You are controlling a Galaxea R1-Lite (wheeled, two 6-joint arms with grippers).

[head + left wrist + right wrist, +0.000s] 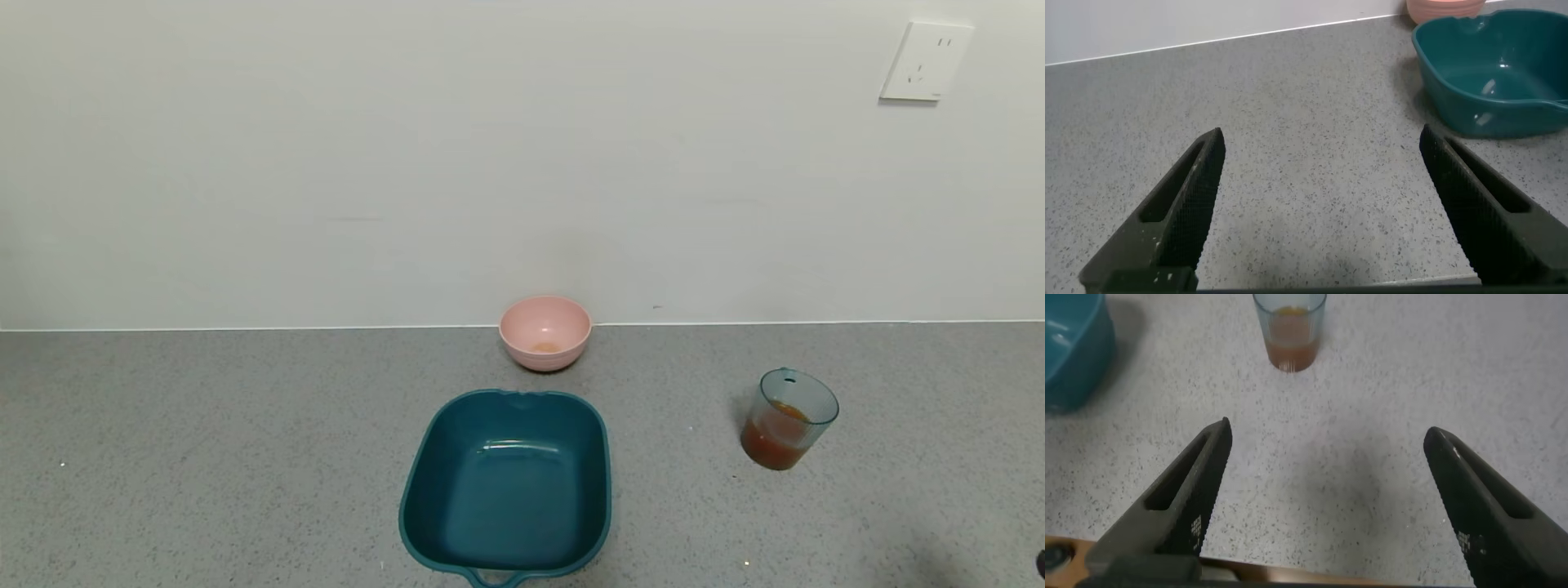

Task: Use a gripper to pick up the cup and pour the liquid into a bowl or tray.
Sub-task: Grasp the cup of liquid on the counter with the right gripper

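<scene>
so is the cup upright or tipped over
Upright. The cup stands on its base on the counter, rim up, with reddish-brown liquid settled in its lower part. Nothing grips it.

High head view; low wrists; shared tray (506, 490)

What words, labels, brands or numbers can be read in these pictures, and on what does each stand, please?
No text can be read.
Right gripper: small white labels on its fingers, print too small to read.
Cup, tray, pink bowl, wall socket, left gripper: no writing visible.
</scene>
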